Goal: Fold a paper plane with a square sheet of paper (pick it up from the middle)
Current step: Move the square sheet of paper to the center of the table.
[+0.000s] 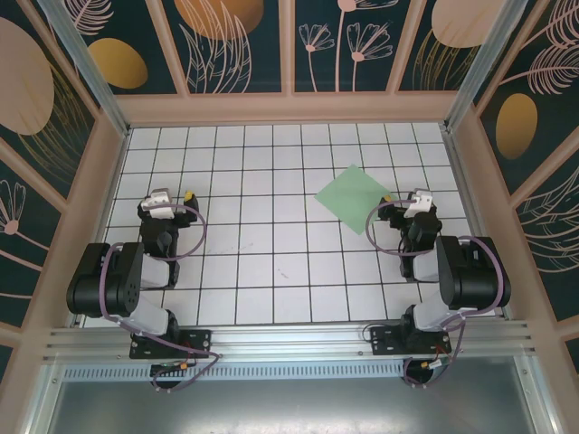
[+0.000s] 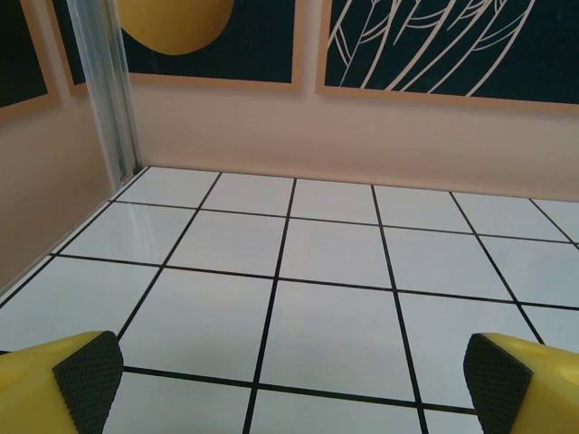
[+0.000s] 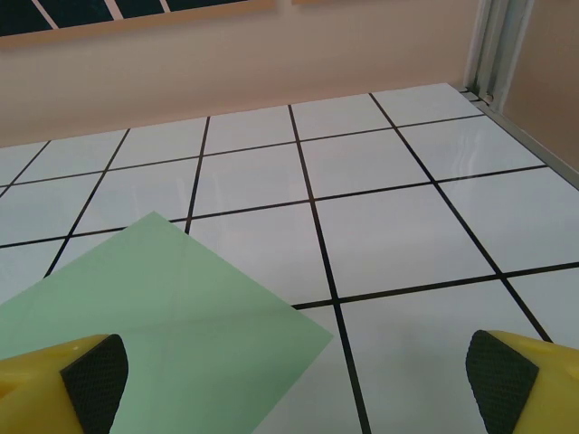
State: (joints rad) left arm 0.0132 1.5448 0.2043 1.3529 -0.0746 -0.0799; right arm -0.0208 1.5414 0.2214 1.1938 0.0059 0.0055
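The square sheet of paper lies flat at two o'clock on the counter — middle free for pickup — both arms' jaws spread, empty.

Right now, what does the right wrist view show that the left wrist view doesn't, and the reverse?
Right wrist: the square sheet of paper lies flat on the tiles, one corner reaching in between the fingers of the right pincer. Left wrist: a yellow disc painted on the wall, and bare tiles ahead of the left pincer. Both: the white gridded table, a beige wall base, a metal corner post, and yellow fingers with black pads spread wide, holding nothing.
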